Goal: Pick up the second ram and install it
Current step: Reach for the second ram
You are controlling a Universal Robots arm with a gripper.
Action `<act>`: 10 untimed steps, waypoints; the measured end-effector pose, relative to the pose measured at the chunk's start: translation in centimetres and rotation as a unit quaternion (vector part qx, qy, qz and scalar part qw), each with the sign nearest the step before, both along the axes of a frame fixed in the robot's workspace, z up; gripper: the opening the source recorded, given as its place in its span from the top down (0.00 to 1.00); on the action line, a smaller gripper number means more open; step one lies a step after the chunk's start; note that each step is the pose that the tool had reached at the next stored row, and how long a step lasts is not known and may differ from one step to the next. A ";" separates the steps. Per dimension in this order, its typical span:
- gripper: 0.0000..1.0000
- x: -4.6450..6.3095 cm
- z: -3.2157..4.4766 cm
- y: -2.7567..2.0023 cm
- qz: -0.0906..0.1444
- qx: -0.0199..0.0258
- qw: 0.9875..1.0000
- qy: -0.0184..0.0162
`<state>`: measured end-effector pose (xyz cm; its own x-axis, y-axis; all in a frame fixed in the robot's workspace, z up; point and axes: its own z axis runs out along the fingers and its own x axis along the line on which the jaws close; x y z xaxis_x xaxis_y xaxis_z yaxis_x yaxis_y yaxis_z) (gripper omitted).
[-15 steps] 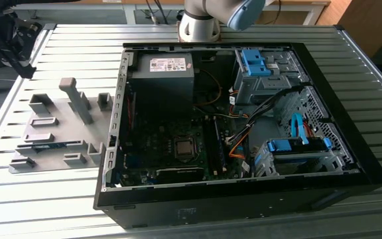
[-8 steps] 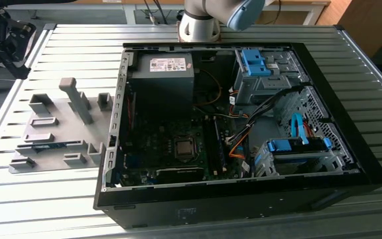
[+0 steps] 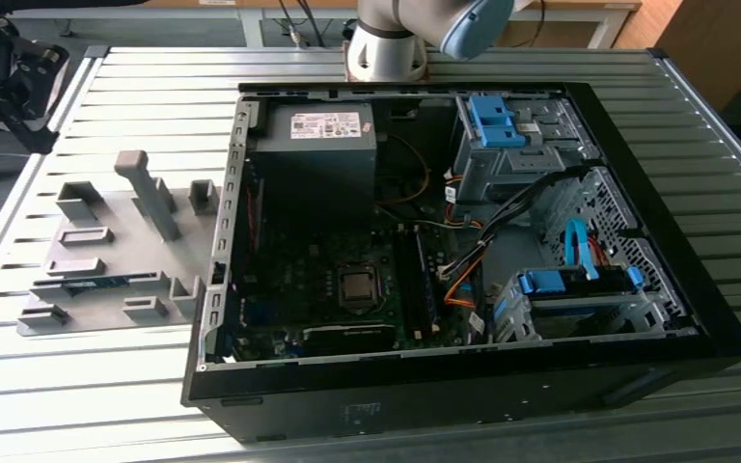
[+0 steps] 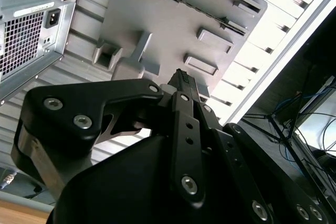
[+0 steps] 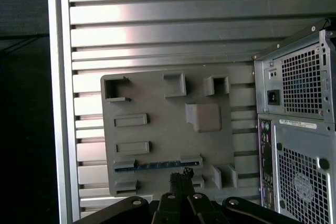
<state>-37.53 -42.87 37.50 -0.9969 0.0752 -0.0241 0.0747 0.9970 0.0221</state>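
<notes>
The second ram (image 5: 157, 165) is a thin blue stick standing on edge in a slot of the grey fixture plate (image 5: 157, 90). In the exterior view the same blue stick (image 3: 103, 282) lies in the plate (image 3: 113, 217), to the left of the open computer case (image 3: 474, 386). In the first wrist view my gripper (image 5: 182, 174) hangs high above the plate, its dark fingertips over the edge of the plate close to the ram. The fingertips are pressed together with nothing between them. The second wrist view has the same gripper (image 4: 181, 78) above the plate (image 4: 157, 19).
The case lies on its side on a ribbed metal table (image 3: 151, 87), motherboard (image 3: 332, 289) exposed, with a power supply (image 3: 319, 135), blue-latched drive bays (image 3: 500, 121) and cables. Several raised blocks stand on the fixture plate. My arm's base (image 3: 384, 48) stands behind the case.
</notes>
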 end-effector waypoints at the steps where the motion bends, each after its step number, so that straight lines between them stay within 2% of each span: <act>1: 0.89 0.0 0.00 -0.04 0.000 0.000 1.000 0.000; 10: 0.89 -0.7 0.00 -0.57 0.000 0.000 1.000 0.000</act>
